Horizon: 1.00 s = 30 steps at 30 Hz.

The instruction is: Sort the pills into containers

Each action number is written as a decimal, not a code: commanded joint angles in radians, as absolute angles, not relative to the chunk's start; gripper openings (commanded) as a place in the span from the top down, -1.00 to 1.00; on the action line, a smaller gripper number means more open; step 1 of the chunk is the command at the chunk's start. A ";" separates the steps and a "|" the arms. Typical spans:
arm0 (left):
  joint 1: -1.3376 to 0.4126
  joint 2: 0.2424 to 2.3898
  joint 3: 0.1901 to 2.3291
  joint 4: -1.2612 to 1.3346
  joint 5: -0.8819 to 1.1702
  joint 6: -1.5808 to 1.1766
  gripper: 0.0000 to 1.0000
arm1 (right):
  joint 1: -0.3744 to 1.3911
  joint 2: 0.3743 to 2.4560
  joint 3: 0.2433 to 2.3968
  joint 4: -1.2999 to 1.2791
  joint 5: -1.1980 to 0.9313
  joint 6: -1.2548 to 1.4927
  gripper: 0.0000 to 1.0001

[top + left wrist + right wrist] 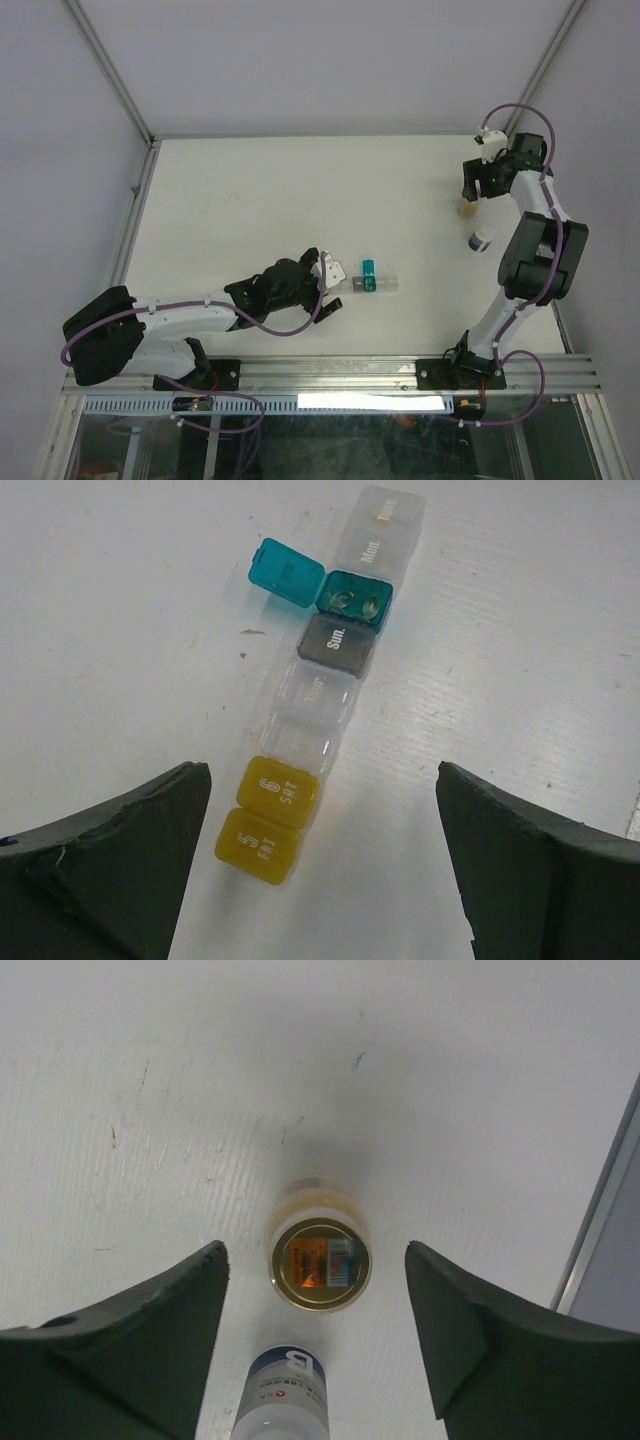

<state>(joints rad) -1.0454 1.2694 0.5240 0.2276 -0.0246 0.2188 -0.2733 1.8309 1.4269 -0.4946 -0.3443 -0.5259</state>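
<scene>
A strip of tiny pill boxes (316, 691) lies on the white table; in the top view it (375, 283) is just right of my left gripper (330, 285). From the near end it has two yellow boxes, FRI (258, 846) and SAT (279, 792), then clear ones, a grey Sun box (336, 643) and a teal box (353, 598). The teal lid (287, 571) is flipped open and two pale pills (345, 602) lie inside. My left gripper (322, 780) is open and empty, with the yellow end between its fingers. My right gripper (315, 1250) is open and empty above a small gold-rimmed jar (320, 1260).
A white bottle with a dark blue band round its base lies just near the jar; in the top view it (480, 240) is below the jar (465, 208) at the far right. A metal frame rail (135, 210) borders the table's left side.
</scene>
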 commanded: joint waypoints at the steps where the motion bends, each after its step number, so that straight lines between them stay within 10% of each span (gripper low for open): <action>1: -1.039 1.267 0.513 0.253 0.047 0.286 -0.95 | -0.294 1.727 1.443 -0.514 -0.386 -0.578 -0.56; 13: -1.038 1.271 0.496 0.272 0.127 0.431 -0.96 | -0.082 1.301 1.119 -0.921 -1.115 -0.953 -0.59; 30: -0.991 1.497 0.607 0.330 0.071 0.422 -0.57 | 0.066 1.403 1.002 -0.592 -1.010 -0.569 -0.09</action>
<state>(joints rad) -1.0107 1.4815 0.5533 0.2626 0.0830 0.4091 0.0582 1.3643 0.9836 -0.6769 -1.0714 -0.6338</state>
